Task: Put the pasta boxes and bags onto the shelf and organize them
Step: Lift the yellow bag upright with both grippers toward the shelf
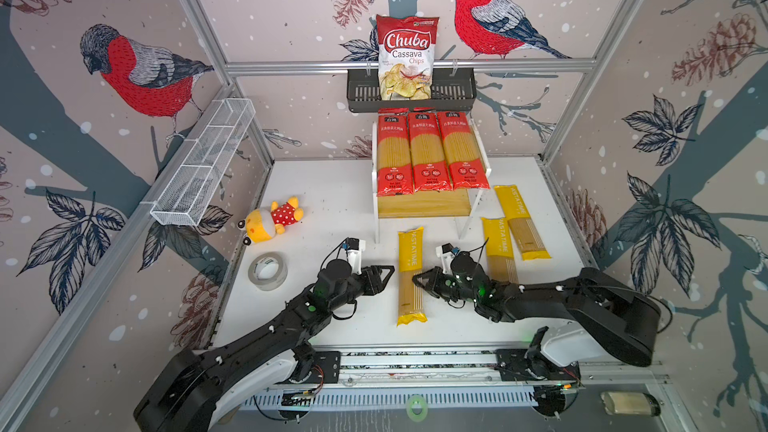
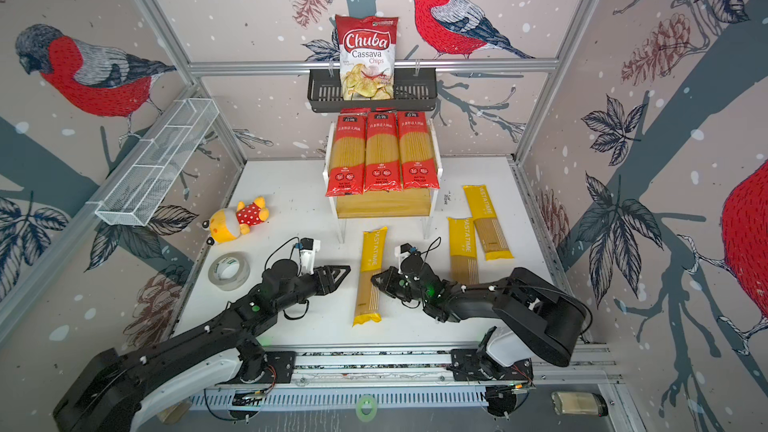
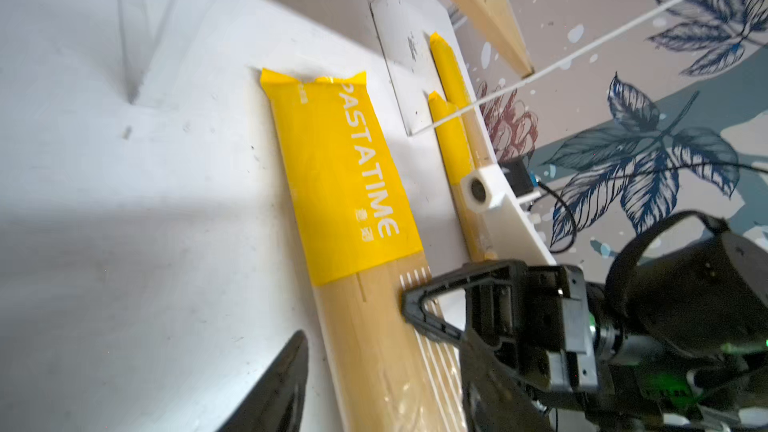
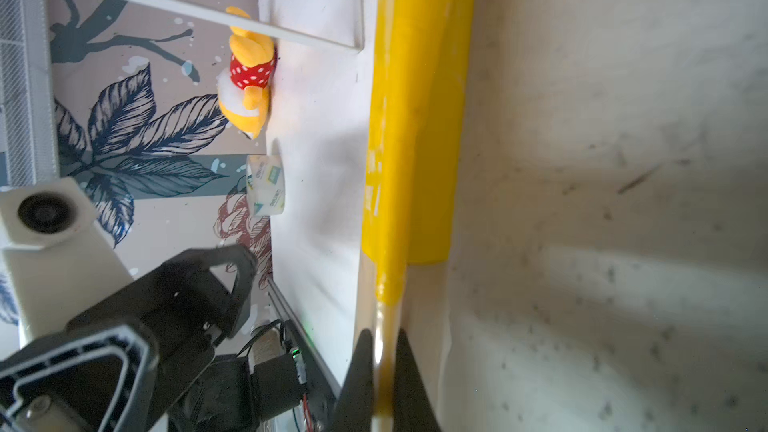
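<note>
Toward the back of the white table [image 1: 324, 184], the two-tier shelf [image 1: 424, 206]; on its upper board, three red packs [image 1: 428, 151] side by side, lengthwise. Right of the shelf, flat on the table, two yellow packs [image 1: 523, 222] just beside each other; in front of the shelf, flat, a third yellow pack [image 1: 410, 276] between the two grippers.

Right gripper [image 1: 417, 280]: pinched together on that pack's long side edge, at the clear window part; left gripper [image 1: 390, 271]: partly apart, holding nothing, tip just beside the opposite edge.

Only from the right wrist view, the pinch itself: two dark fingertips [image 4: 361, 367] with the pack's thin edge between them; same view, the left gripper's fingers [image 4: 183, 280] visibly apart, with a plush toy [image 4: 249, 72] and a tape roll [image 4: 266, 191] beyond. Both top views: grippers flanking the pack, the grip itself hidden. Left wrist view: both fingers of its own gripper, apart, the right gripper lying over the pack's window, the two other yellow packs edge-on behind.
</note>
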`<state>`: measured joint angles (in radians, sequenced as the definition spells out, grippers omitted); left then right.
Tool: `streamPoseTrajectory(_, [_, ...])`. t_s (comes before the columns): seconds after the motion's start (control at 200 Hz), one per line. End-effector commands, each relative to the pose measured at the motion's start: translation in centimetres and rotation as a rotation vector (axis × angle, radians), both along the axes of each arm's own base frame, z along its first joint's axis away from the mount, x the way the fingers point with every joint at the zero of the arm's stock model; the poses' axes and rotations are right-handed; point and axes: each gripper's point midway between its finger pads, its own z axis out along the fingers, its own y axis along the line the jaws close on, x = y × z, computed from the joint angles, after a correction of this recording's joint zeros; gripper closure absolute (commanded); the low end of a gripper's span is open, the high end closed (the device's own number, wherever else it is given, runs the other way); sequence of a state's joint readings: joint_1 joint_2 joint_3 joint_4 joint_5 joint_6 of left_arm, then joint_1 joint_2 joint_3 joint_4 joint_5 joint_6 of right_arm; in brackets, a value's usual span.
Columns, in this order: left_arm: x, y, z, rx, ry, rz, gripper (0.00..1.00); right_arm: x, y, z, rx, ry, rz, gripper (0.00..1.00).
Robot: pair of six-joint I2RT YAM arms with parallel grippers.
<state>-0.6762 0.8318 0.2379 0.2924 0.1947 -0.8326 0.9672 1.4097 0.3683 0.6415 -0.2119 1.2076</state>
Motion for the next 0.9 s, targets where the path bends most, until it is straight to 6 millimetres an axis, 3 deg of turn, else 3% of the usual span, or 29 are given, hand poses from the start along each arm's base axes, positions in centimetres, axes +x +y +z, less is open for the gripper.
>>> streamPoseTrajectory(0.0, [0.2, 1.5, 0.0, 0.041, 0.01, 0.029, 0.36, -0.4, 1.6, 4.7, 0.106, -0.099, 0.044, 1.0])
streamPoseTrajectory(0.115, [0.9, 2.8, 1.4, -0.014, 0.018, 0.04, 0.29, -1.7, 2.1, 6.6, 0.1, -0.132, 0.094, 1.0])
streamPoseTrajectory(0.185, [1.3, 3.5, 3.2, -0.061, -0.011, 0.04, 0.28, -2.2, 1.9, 8.8, 0.119, -0.178, 0.113, 1.0])
streamPoseTrajectory(0.35, [1.2, 3.1, 6.8, -0.212, -0.086, 0.004, 0.24, -2.6, 1.4, 11.7, 0.173, -0.253, 0.125, 1.0])
streamPoseTrajectory(0.59, [0.3, 2.2, 8.1, -0.409, -0.087, -0.052, 0.21, -3.5, 1.3, 16.3, 0.293, -0.376, 0.154, 1.0])
streamPoseTrajectory(0.895, [-0.5, -0.5, 10.7, -0.474, -0.167, -0.149, 0.22, -3.0, 1.7, 18.3, 0.339, -0.453, 0.14, 1.0])
